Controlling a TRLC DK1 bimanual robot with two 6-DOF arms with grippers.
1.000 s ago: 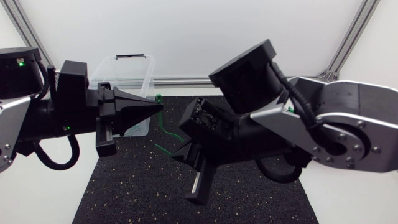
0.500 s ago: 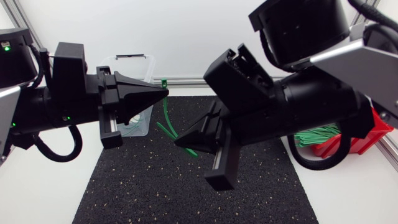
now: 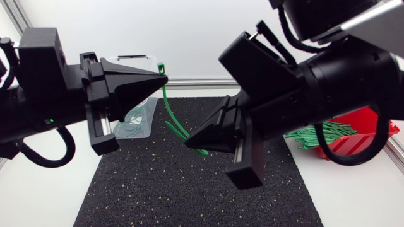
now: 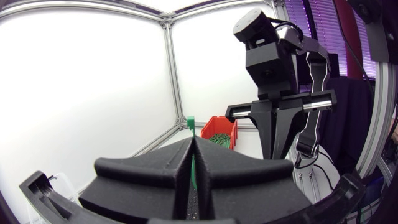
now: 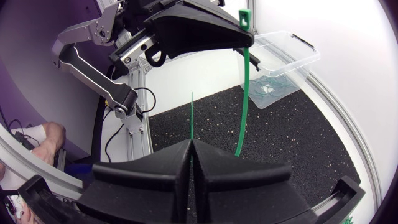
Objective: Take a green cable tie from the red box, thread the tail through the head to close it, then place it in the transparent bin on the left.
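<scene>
A slim green plastic cable tie (image 3: 165, 101) was held in the air between the two arms, bent into a hanging curve well apart from the black speckled mat (image 3: 145, 189) beneath it. Its square head stood upright just past the tip of the left gripper (image 3: 163, 80), the matte black wedge-fingered one, whose fingers were pressed together on the strap directly below the head. The tail end was clamped the same way by the right gripper (image 3: 188, 142), its two fingers closed flat on the strap, with the thin tip left sticking out beyond them. The two fingertips were kept near each other but apart, the left one higher. A transparent plastic bin (image 3: 149, 101) was set at the mat's far left corner, just behind the left gripper, and a few looped green ties (image 3: 129, 124) were seen on its floor. A red plastic box (image 3: 363, 123) was placed on the white table (image 3: 38, 202) past the mat's right edge, filled with a bundle of loose green ties (image 3: 315, 133) whose ends reached over its rim towards the mat.
</scene>
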